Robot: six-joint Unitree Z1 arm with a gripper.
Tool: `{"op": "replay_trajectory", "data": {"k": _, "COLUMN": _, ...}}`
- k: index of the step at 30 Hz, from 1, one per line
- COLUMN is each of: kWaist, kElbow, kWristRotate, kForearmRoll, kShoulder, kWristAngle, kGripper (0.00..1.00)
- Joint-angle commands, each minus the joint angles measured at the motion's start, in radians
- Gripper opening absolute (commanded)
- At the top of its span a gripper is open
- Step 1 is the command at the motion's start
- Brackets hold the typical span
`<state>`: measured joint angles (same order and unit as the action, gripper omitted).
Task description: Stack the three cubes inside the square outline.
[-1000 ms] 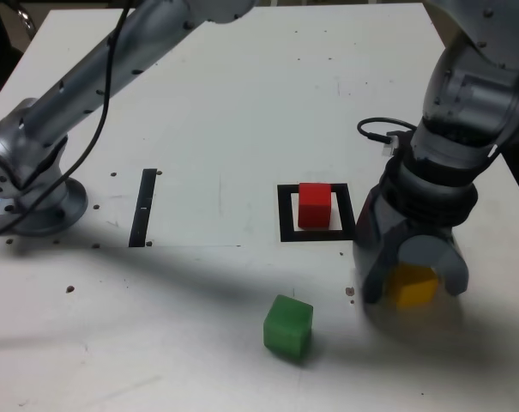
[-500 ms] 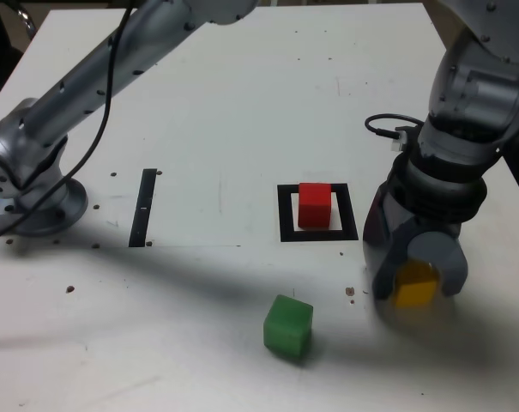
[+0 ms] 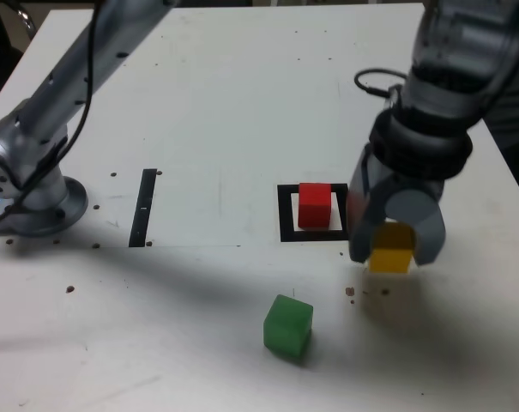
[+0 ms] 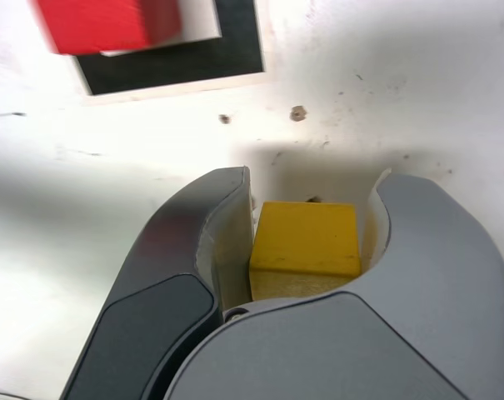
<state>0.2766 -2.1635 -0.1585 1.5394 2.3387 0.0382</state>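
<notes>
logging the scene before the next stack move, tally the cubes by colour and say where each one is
red cube: 1, inside the square outline
yellow cube: 1, between the jaws of the gripper
green cube: 1, on the table
total: 3

A white, speckled tabletop fills most of the exterior view, with soft grey shadows across it. A thin straight black strip lies on it; dark surroundings show beyond its edges.

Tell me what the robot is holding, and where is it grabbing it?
The gripper is holding the yellow block, squeezing it by two opposite sides.
</notes>
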Motion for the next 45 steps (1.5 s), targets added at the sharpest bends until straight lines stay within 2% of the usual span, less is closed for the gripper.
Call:
{"op": "replay_trajectory", "data": {"k": 1, "kWaist": -0.002, "kElbow": 0.01, "kWristRotate": 0.016, "kForearmRoll": 0.015, "kShoulder": -0.034, "kWristAngle": -0.009, "kGripper": 0.26}}
{"op": "replay_trajectory", "data": {"k": 8, "kWaist": -0.034, "kElbow": 0.104, "kWristRotate": 0.101, "kForearmRoll": 0.029, "kShoulder": -0.159, "kWristAngle": -0.047, "kGripper": 0.26}}
{"op": "replay_trajectory", "data": {"k": 20, "kWaist": -0.116, "kElbow": 0.348, "kWristRotate": 0.154, "kForearmRoll": -0.027, "kShoulder": -0.335, "kWristAngle": -0.062, "kGripper": 0.26}}
{"op": "replay_trajectory", "data": {"k": 32, "kWaist": -0.172, "kElbow": 0.461, "kWristRotate": 0.203, "kForearmRoll": -0.151, "kShoulder": -0.33, "kWristAngle": -0.033, "kGripper": 0.26}}
{"op": "replay_trajectory", "data": {"k": 45, "kWaist": -0.208, "kElbow": 0.505, "kWristRotate": 0.224, "kForearmRoll": -0.223, "kShoulder": -0.301, "kWristAngle": -0.034, "kGripper": 0.26}}
